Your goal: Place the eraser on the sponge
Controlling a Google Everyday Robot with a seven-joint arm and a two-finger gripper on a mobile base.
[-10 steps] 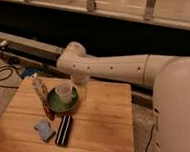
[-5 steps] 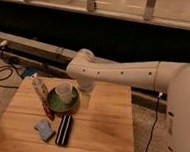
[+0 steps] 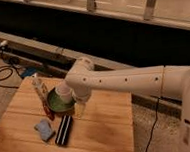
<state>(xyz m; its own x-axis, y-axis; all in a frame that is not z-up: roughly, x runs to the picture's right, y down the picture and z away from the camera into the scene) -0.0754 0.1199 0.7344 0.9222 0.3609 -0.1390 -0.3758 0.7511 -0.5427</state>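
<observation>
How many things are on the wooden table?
5: a green bowl, a white cup in it, a red-and-white stick left of it, the sponge and the eraser in front. The gripper hangs at the bowl's right; the arm may hide more.

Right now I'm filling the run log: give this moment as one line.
gripper: open, empty, beside bowl | eraser: on table, beside sponge | placed: no

Dim warm light, brightest on the pale ledge (image 3: 122, 3) at top, deep shade beneath it, soft sheen along the white arm (image 3: 124, 83), gripper (image 3: 80, 109) at the right rim of the green bowl (image 3: 55, 106) smeared, its jaws hazy, faint shadows on the wooden worktop (image 3: 108, 132), everything blurred.
</observation>
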